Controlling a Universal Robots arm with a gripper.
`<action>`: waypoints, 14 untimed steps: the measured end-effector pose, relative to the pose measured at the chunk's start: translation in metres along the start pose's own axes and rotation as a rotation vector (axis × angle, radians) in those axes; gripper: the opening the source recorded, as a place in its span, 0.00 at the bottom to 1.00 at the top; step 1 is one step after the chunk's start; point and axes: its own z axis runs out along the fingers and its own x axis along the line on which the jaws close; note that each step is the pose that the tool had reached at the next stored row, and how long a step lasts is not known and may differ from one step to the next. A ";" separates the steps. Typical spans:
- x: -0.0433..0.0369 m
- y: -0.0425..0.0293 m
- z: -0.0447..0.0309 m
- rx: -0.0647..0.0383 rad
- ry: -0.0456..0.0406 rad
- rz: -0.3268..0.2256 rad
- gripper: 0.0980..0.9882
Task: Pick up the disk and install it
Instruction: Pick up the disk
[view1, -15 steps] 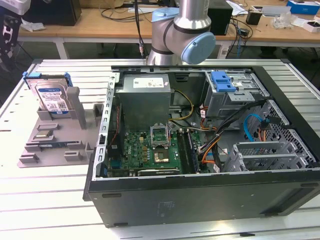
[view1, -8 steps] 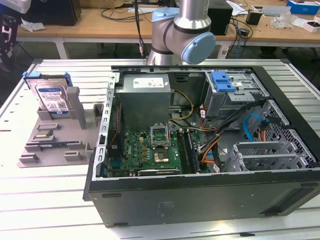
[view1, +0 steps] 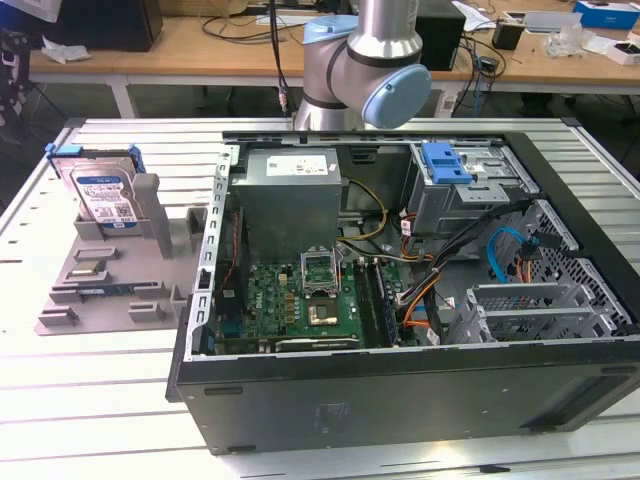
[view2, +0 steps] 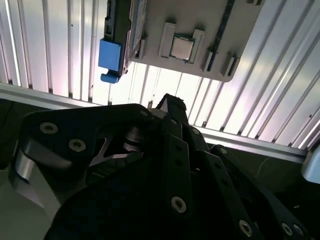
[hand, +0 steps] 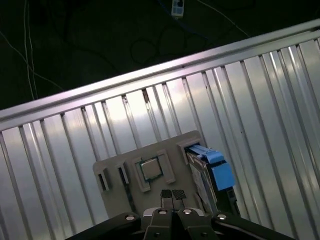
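Fingertips (hand: 166, 194) pressed together, empty: I'm at the approach; the disk (view1: 105, 195) sits upright in its stand (view1: 90, 295); grasping needs them opened.

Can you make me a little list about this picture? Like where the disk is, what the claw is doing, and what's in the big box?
disk: propped upright in the grey stand, at the exterior view's left
claw: shut, holding nothing, well apart from the disk
also on the stand: a small square chip
computer case: lying open, circuit board showing
drive cage: grey metal, blue latch on top
table: ribbed metal
job so far: disk not picked up yet
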 end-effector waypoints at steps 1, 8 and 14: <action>0.0000 0.0000 0.0000 0.000 0.0007 -0.016 0.01; 0.0000 0.0000 0.0000 -0.002 0.0045 -0.103 0.01; 0.0000 0.0000 0.0000 -0.004 0.0076 -0.176 0.01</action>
